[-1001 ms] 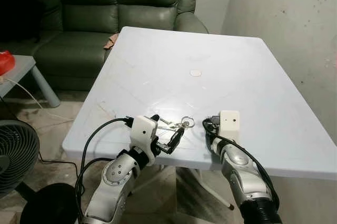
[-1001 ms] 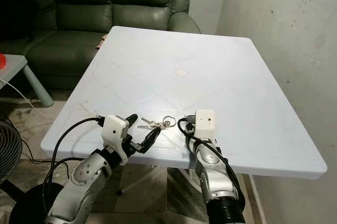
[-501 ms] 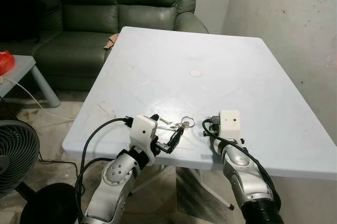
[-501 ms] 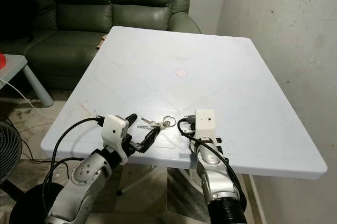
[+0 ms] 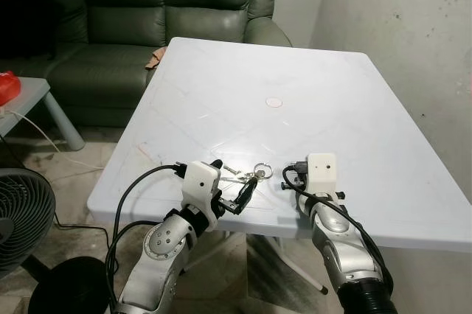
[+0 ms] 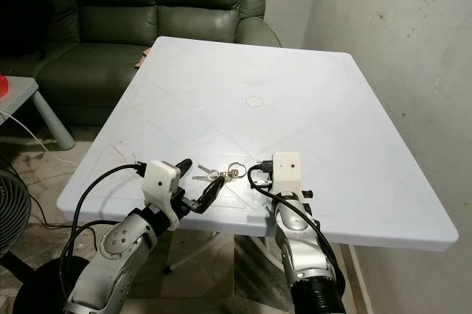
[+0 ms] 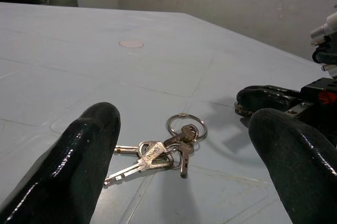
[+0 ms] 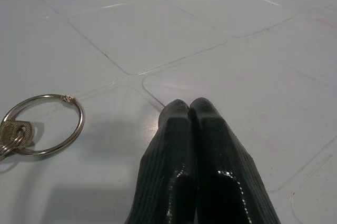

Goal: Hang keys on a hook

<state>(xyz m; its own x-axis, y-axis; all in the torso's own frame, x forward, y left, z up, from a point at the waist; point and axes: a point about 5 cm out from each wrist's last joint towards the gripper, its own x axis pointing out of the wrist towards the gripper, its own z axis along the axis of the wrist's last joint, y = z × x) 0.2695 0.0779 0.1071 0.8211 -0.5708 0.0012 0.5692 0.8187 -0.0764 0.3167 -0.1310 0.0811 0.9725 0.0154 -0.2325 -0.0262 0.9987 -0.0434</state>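
A bunch of keys (image 5: 245, 175) on a metal ring (image 5: 262, 170) lies flat on the white plastic table (image 5: 295, 71), close to its near edge. My left gripper (image 5: 234, 180) is open just short of the keys (image 7: 152, 155), one finger on each side of them and nothing held. My right gripper (image 8: 189, 109) is shut and empty, its tips low over the table just right of the ring (image 8: 45, 124). From the head, its white wrist box (image 5: 321, 169) covers most of its fingers.
A small white disc (image 5: 274, 102) sits at the table's middle. A dark green sofa (image 5: 147, 26) stands behind the table, and a bare wall (image 5: 413, 26) runs along the right. A grey side table (image 5: 29, 104) and a fan (image 5: 18, 214) are at the left.
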